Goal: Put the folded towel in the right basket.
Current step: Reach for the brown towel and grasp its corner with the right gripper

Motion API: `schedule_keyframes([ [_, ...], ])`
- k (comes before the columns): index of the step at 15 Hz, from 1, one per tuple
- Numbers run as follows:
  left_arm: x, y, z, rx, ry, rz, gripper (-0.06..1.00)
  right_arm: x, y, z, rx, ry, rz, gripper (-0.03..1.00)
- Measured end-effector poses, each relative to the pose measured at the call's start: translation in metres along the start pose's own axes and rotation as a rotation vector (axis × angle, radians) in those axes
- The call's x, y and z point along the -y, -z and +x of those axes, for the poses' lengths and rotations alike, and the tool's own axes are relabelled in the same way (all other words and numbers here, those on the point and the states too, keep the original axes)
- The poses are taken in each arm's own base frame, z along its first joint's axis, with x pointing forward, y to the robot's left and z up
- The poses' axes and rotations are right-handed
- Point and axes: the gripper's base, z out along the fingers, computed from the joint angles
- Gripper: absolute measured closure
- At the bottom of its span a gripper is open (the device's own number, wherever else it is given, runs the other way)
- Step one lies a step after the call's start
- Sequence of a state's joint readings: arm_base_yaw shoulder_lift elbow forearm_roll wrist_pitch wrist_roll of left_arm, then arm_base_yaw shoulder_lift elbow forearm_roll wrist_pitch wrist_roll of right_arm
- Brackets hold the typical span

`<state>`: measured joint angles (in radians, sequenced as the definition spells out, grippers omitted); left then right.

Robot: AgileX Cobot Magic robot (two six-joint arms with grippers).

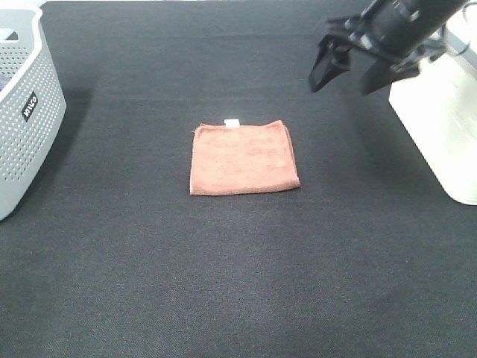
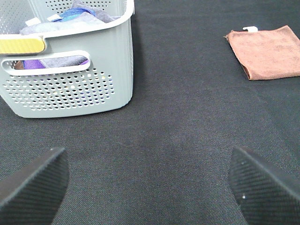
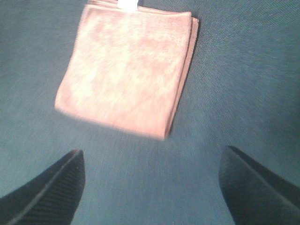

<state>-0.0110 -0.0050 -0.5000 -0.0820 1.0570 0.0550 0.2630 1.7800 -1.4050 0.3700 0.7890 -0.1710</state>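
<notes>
A folded brown towel (image 1: 244, 157) with a small white tag lies flat in the middle of the black table. It also shows in the left wrist view (image 2: 266, 51) and the right wrist view (image 3: 126, 68). My right gripper (image 1: 350, 74) is open and empty, hovering above the table to the back right of the towel, next to the white right basket (image 1: 447, 127). In the right wrist view its fingers (image 3: 47, 187) frame the cloth just short of the towel. My left gripper (image 2: 150, 185) is open and empty, high over the table; it is out of the exterior view.
A grey perforated basket (image 1: 22, 112) stands at the left edge and holds several cloths (image 2: 70, 18). The black table cloth (image 1: 238, 283) spreads around the towel.
</notes>
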Motion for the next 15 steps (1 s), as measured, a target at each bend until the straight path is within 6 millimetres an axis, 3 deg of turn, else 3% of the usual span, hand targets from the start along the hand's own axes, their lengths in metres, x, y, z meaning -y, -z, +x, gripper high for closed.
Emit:
schedule_keyframes([
  [3,0.0,0.0,0.0,0.0,0.0,0.0,0.07,0.009,-0.045,-0.007,-0.044,-0.048,-0.016,0.22],
  [5,0.0,0.0,0.0,0.0,0.0,0.0,0.07,0.011,-0.056,-0.009,-0.056,-0.064,-0.026,0.22],
  [9,0.0,0.0,0.0,0.0,0.0,0.0,0.07,0.02,-0.117,-0.013,-0.202,-0.119,-0.093,0.22],
  [12,0.0,0.0,0.0,0.0,0.0,0.0,0.07,0.02,-0.132,-0.02,-0.223,-0.119,-0.126,0.22],
  [15,0.0,0.0,0.0,0.0,0.0,0.0,0.07,0.035,-0.151,-0.029,-0.254,-0.171,-0.177,0.22],
])
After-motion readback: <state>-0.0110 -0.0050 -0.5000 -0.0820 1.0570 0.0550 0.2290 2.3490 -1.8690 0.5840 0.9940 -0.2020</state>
